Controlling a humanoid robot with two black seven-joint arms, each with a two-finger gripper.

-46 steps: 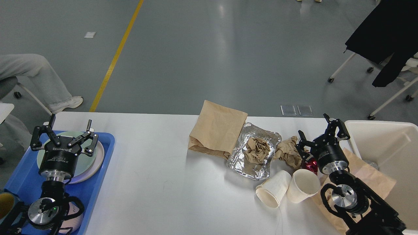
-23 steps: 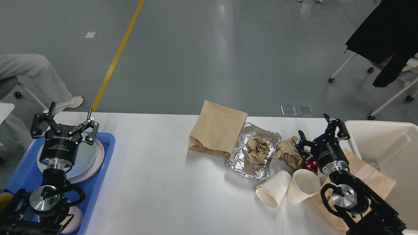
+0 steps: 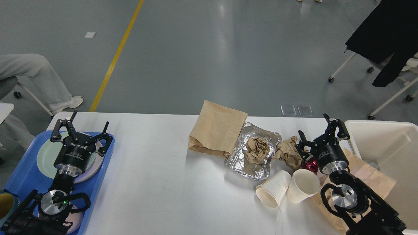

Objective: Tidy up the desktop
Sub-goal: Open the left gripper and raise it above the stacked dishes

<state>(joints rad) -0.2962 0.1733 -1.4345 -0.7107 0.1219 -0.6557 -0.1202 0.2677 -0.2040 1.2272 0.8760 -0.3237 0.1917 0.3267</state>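
The white desktop (image 3: pixel 153 182) holds litter at its right half: a brown paper bag (image 3: pixel 217 129), a foil tray (image 3: pixel 254 153) with crumpled brown paper in it, a second crumpled brown paper (image 3: pixel 289 151), two paper cups (image 3: pixel 287 187) lying side by side, and a small red shiny object (image 3: pixel 310 164). My right gripper (image 3: pixel 318 132) is open and empty, just right of the crumpled paper. My left gripper (image 3: pixel 83 125) is open and empty, above the plates (image 3: pixel 44 153) in the blue tray (image 3: pixel 26 176).
A cream bin (image 3: pixel 388 153) stands at the right table edge, with a flat brown paper (image 3: pixel 369 178) lying beside it under my right arm. A mug rim (image 3: pixel 5 204) shows at the bottom left. A seated person's leg and wheeled chairs are beyond the table.
My left gripper has moved right and away from me over the blue tray, staying open. The right arm and the litter have not moved.
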